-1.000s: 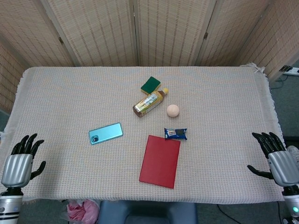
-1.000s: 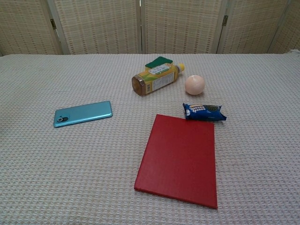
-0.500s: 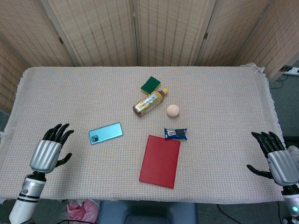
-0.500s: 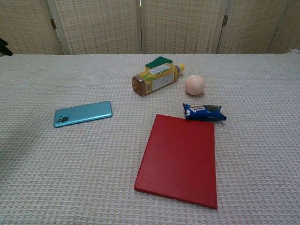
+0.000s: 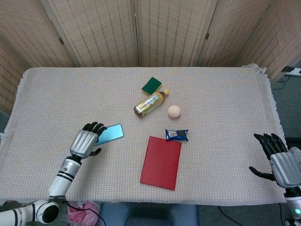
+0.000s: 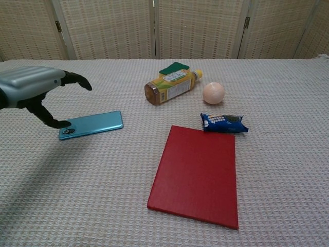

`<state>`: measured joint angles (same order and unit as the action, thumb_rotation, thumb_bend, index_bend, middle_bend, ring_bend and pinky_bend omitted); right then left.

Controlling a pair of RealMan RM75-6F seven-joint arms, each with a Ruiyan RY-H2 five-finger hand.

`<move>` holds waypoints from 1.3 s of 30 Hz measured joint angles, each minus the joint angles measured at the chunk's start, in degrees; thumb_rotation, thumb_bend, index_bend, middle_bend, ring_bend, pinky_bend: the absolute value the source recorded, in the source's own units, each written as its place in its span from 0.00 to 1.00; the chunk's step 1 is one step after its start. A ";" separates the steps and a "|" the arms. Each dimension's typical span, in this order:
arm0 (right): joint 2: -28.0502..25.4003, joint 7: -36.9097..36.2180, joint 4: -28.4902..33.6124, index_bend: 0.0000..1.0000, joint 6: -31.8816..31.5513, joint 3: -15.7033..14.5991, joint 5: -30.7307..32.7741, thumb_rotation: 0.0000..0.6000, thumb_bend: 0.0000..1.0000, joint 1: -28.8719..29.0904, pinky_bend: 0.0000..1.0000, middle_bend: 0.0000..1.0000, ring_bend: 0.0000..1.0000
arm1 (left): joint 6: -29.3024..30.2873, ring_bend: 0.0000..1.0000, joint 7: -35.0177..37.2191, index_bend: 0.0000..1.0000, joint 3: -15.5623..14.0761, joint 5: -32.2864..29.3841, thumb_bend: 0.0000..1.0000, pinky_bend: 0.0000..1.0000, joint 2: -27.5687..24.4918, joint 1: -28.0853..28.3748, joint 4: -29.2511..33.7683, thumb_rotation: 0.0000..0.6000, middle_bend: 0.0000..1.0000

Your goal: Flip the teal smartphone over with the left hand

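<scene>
The teal smartphone [image 5: 111,133] [image 6: 95,124] lies flat on the woven tablecloth, camera lens up, left of centre. My left hand [image 5: 85,141] [image 6: 32,88] hovers over its camera end with fingers spread and curved; in the chest view the thumb tip sits at the phone's far-left corner, and I cannot tell whether it touches. It holds nothing. My right hand [image 5: 279,161] stays open at the table's right front edge, far from the phone, and does not show in the chest view.
A red book [image 5: 161,162] [image 6: 197,174] lies right of the phone. Behind it are a blue snack packet [image 5: 177,135] [image 6: 223,123], a peach ball [image 5: 174,111] [image 6: 213,93], a lying yellow bottle [image 5: 150,104] [image 6: 171,87] and a green sponge [image 5: 151,85] [image 6: 174,68].
My left hand has travelled from the table's front-left corner forward and right to the phone's camera end. The phone and the right hand have not moved.
</scene>
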<state>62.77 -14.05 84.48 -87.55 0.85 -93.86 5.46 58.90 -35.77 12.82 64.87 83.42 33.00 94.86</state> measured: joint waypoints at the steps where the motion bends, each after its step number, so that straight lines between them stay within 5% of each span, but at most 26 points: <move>1: 0.02 -0.03 -0.04 0.08 0.01 -0.01 -0.01 1.00 0.06 0.01 0.07 0.14 0.08 | -0.26 0.16 -0.94 0.20 0.14 -1.26 0.26 0.21 0.88 0.67 -0.56 1.00 0.21; 20: 0.44 -1.66 -1.76 0.08 0.93 -0.02 0.78 1.00 0.06 0.42 0.07 0.14 0.08 | 3.66 0.19 -19.41 0.24 1.56 -27.37 0.26 0.21 12.53 11.57 -7.92 1.00 0.27; 39: 0.25 -2.00 -1.96 0.08 0.78 -0.13 1.19 1.00 0.06 0.13 0.07 0.14 0.08 | 6.62 0.21 -20.22 0.26 1.89 -33.61 0.26 0.21 17.50 15.56 -14.81 1.00 0.30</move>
<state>63.02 -16.05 82.51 -86.77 0.72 -92.67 5.59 65.52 -56.00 14.71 31.27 100.92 48.56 80.06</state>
